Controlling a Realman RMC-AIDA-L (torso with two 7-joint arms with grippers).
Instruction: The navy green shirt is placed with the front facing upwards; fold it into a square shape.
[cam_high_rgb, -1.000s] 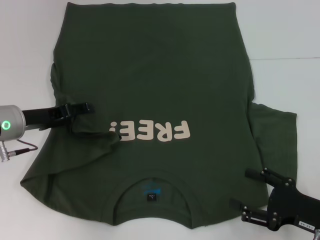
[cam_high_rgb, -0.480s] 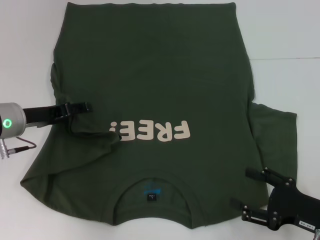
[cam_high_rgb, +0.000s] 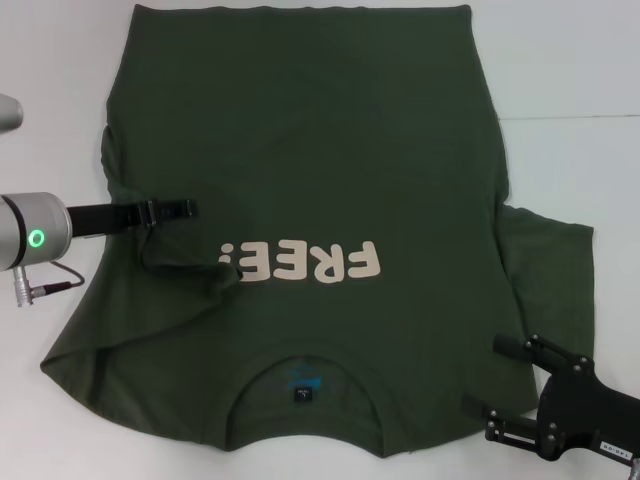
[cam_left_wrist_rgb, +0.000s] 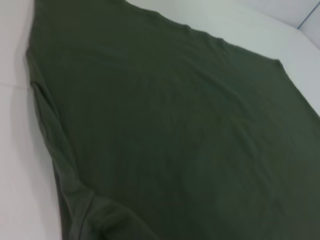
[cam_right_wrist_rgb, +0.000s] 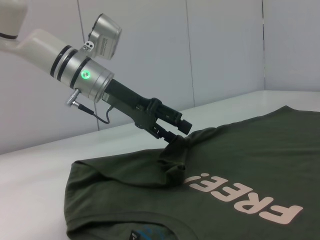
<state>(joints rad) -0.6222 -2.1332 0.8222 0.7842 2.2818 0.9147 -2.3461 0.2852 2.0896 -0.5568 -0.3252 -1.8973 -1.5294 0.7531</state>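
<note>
The navy green shirt (cam_high_rgb: 320, 150) lies front up on the white table, its cream "FREE!" lettering (cam_high_rgb: 300, 262) and collar label (cam_high_rgb: 303, 394) toward me. My left gripper (cam_high_rgb: 178, 210) reaches in from the left and is shut on a bunched fold of the shirt's left sleeve, lifted just above the chest; the right wrist view shows that pinch (cam_right_wrist_rgb: 176, 131) clearly. The right sleeve (cam_high_rgb: 550, 270) lies spread flat. My right gripper (cam_high_rgb: 492, 378) stands open at the near right, beside the shirt's shoulder, holding nothing. Green cloth (cam_left_wrist_rgb: 175, 125) and some white table fill the left wrist view.
Bare white table (cam_high_rgb: 570, 80) shows to the right, to the left and along the near edge of the shirt. A table seam (cam_high_rgb: 570, 117) runs across the right side. Pale wall panels (cam_right_wrist_rgb: 225, 50) stand behind the table.
My left gripper has shifted a little to the right and farther away, carrying the pinched sleeve fold further over the chest. The right gripper has stayed where it was.
</note>
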